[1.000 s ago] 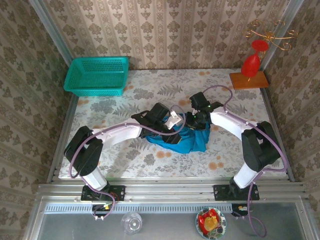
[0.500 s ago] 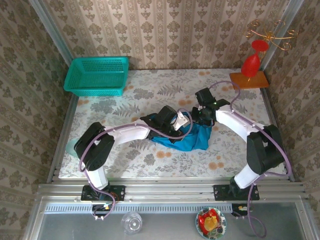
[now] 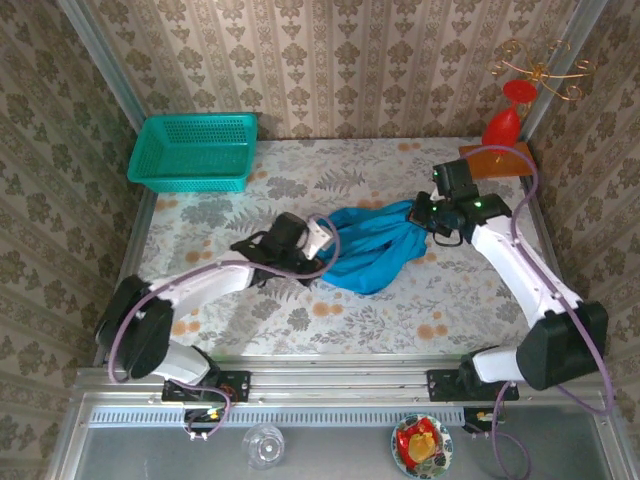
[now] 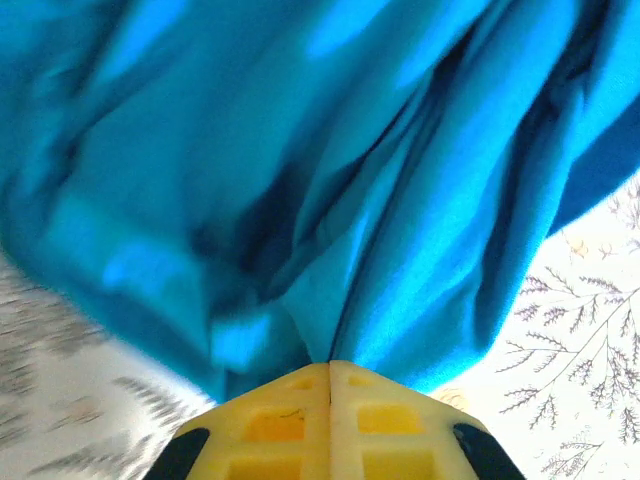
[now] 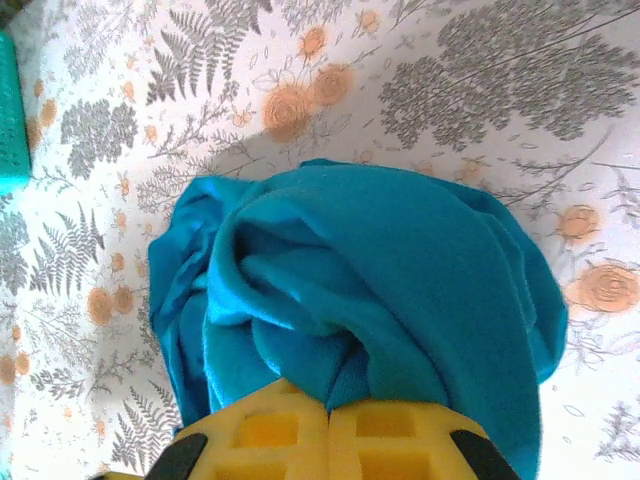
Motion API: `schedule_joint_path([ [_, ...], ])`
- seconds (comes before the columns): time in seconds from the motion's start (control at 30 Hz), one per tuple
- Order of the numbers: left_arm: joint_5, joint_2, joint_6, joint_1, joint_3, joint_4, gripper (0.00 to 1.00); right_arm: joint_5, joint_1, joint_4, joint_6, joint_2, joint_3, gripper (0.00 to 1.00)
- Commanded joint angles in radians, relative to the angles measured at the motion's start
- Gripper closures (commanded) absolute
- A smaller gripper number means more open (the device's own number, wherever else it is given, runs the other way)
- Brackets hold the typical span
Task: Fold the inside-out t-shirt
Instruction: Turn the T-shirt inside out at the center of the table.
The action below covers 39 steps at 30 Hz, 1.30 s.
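The bright blue inside-out t-shirt [image 3: 368, 252] hangs bunched between both arms over the middle of the floral table. My left gripper [image 3: 318, 240] holds its left end, and in the left wrist view the yellow pads [image 4: 330, 372] are pressed together with blue cloth [image 4: 330, 200] pinched at their tips. My right gripper [image 3: 428, 215] holds the shirt's right end. In the right wrist view the cloth [image 5: 380, 290] rises in thick folds straight out of my shut gripper [image 5: 328, 408].
A teal mesh basket [image 3: 194, 152] stands at the back left of the table [image 3: 260, 310]. A red ornament on an orange wooden base [image 3: 500, 150] sits at the back right corner. Wallpapered walls close in the sides.
Both grippers have drawn apart with the shirt: the left went left, the right went right and back. The crumpled heap is now pulled out into a longer band.
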Motion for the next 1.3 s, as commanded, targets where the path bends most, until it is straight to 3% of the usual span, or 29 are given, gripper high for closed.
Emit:
schedule_joint_path([
  [0.0, 0.015, -0.114, 0.040, 0.104, -0.044, -0.079, 1.00, 0.059, -0.029, -0.081, -0.025, -0.087, -0.002, 1.00],
  [0.13, 0.072, -0.208, 0.038, 0.265, -0.085, -0.117, 1.00, 0.109, -0.066, -0.128, -0.030, -0.126, -0.038, 1.00],
  [0.3, 0.145, -0.107, -0.082, 0.330, -0.050, -0.118, 1.00, 0.110, -0.085, -0.123, -0.022, -0.068, -0.133, 1.00],
  [0.33, 0.163, -0.082, -0.095, 0.319, -0.040, -0.110, 1.00, 0.084, -0.084, -0.122, -0.024, -0.044, -0.145, 1.00],
  [0.4, 0.163, -0.062, -0.103, 0.286, -0.026, -0.087, 1.00, 0.058, -0.072, -0.134, -0.032, -0.016, -0.147, 0.84],
  [0.47, 0.152, -0.059, -0.106, 0.229, 0.001, -0.076, 0.87, 0.106, -0.032, -0.149, -0.052, -0.017, -0.134, 0.63],
  [0.6, 0.158, -0.011, -0.105, 0.145, 0.100, -0.073, 0.60, 0.171, 0.038, -0.187, -0.132, -0.015, -0.075, 0.50],
  [0.83, 0.147, 0.186, -0.109, -0.014, 0.292, -0.083, 0.52, 0.093, 0.172, -0.205, -0.345, 0.122, 0.025, 0.42],
  [1.13, 0.246, 0.332, -0.193, -0.032, 0.236, 0.037, 0.60, -0.032, 0.184, -0.164, -0.410, 0.341, 0.061, 0.38],
  [1.2, 0.265, 0.331, -0.210, -0.030, 0.190, 0.067, 0.59, -0.011, 0.183, -0.170, -0.396, 0.380, 0.065, 0.42],
  [1.27, 0.261, 0.329, -0.217, -0.029, 0.152, 0.075, 0.59, 0.008, 0.186, -0.184, -0.384, 0.391, 0.078, 0.52],
])
